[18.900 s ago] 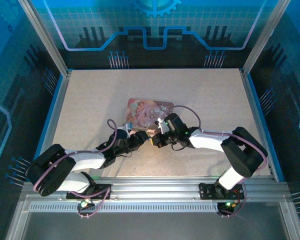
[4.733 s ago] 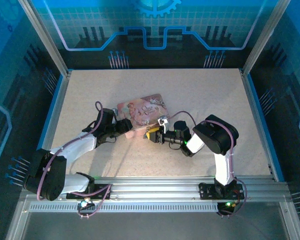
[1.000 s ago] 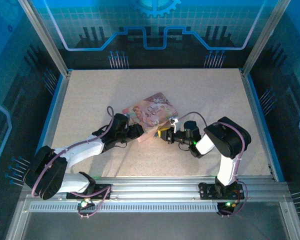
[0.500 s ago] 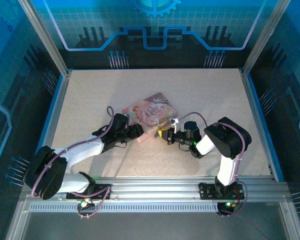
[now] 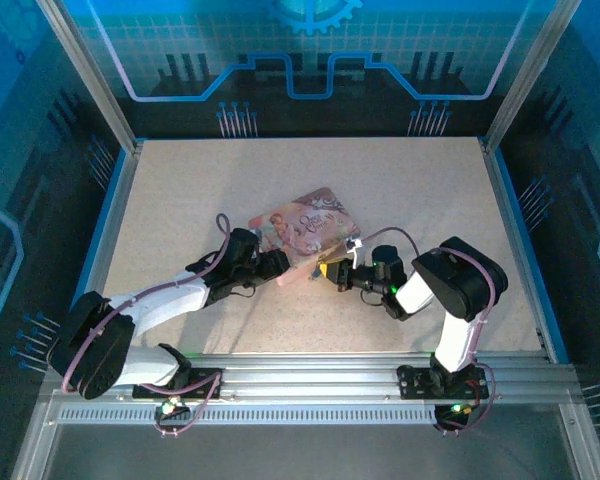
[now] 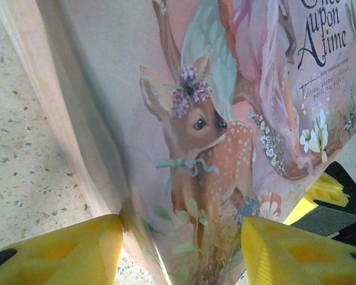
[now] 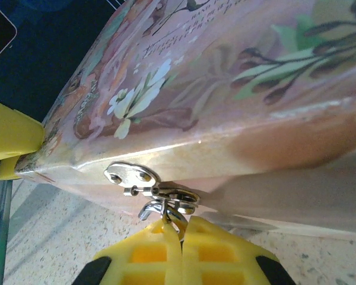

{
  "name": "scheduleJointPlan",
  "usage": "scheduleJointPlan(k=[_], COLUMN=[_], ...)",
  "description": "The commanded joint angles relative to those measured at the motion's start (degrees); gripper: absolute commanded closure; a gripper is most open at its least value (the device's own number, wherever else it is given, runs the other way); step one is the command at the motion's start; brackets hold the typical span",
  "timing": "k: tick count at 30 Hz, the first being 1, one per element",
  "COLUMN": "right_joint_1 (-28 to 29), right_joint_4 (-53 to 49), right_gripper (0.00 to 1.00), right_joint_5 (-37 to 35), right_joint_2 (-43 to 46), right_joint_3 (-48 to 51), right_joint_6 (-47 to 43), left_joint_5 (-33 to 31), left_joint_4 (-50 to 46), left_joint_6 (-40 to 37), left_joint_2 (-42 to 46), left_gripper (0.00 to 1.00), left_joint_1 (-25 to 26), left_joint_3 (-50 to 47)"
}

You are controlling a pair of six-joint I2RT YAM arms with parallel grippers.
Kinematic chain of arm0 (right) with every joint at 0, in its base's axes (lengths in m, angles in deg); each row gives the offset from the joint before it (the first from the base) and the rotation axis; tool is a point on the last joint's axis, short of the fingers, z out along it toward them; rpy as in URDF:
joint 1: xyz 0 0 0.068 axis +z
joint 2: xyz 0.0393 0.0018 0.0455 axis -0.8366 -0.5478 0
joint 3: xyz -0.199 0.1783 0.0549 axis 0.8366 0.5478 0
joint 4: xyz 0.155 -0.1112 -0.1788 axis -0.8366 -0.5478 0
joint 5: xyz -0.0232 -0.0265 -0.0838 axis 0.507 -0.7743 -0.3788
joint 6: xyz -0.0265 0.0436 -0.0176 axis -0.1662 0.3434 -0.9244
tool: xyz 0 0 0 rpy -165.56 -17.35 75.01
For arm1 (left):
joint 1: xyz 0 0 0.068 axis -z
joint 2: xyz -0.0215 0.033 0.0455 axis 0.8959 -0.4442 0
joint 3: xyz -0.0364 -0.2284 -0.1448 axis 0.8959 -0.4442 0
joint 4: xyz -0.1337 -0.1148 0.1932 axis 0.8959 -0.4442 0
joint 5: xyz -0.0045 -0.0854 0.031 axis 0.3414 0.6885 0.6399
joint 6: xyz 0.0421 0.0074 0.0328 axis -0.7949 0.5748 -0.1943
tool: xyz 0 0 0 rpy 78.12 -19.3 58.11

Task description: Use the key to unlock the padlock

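My two grippers meet at the near edge of the pink tin (image 5: 305, 228), with the padlock on my right side.

On the right wrist view, my right gripper (image 7: 181, 228) has its yellow fingers pressed together on the padlock (image 7: 163, 209). It hangs from the hasp (image 7: 130, 176) on the tin's side wall, and its body is hidden behind the pads. My left gripper (image 6: 181, 237) is spread wide across the tin's corner, with both fingers against it. Beyond the grippers the illustrated lid slants away over the speckled table (image 6: 24, 148).
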Motion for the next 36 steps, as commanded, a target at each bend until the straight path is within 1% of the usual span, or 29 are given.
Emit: scheduleJointPlan(k=[1,8,12,17,21,26,31,36], right_joint_1=[-1.3,-3.2,-3.4,-3.3,-3.3,-3.4,-3.5,-3.5], right_joint_4=[2.3,0.1,0.8,4.1,4.7,2.8,2.2,0.4], right_gripper=[1.00,1.00,1.00,1.00,1.00,1.00,1.00,1.00], right_joint_5=[2.4,5.0,5.2,3.0,1.2,-1.3,-3.7,-3.5], right_joint_2=[2.8,3.1,3.0,2.7,3.4,5.2,6.8,7.4], right_joint_3=[1.0,0.5,0.5,1.5,1.5,1.4,1.7,0.1], right_joint_6=[0.0,1.1,2.4,6.8,11.0,16.8,20.7,23.2], left_joint_5=[1.2,0.8,1.4,1.5,1.3,0.7,0.6,0.8], left_joint_4=[-1.3,-1.1,-0.7,-0.5,-0.5,0.2,1.7,2.4], left_joint_6=[0.8,0.9,1.0,1.4,2.0,3.0,3.9,4.1], left_joint_2=[-1.7,-2.4,-3.2,-3.3,-3.0,-2.9,-3.8,-4.6], left_gripper=[0.44,0.44,0.44,0.44,0.44,0.44,0.44,0.44], left_joint_1=[0.8,0.8,0.8,1.4,2.3,4.0,4.8,5.4], left_joint_3=[-1.1,-1.0,-1.0,-0.9,-1.1,-1.8,-2.4,-2.3])
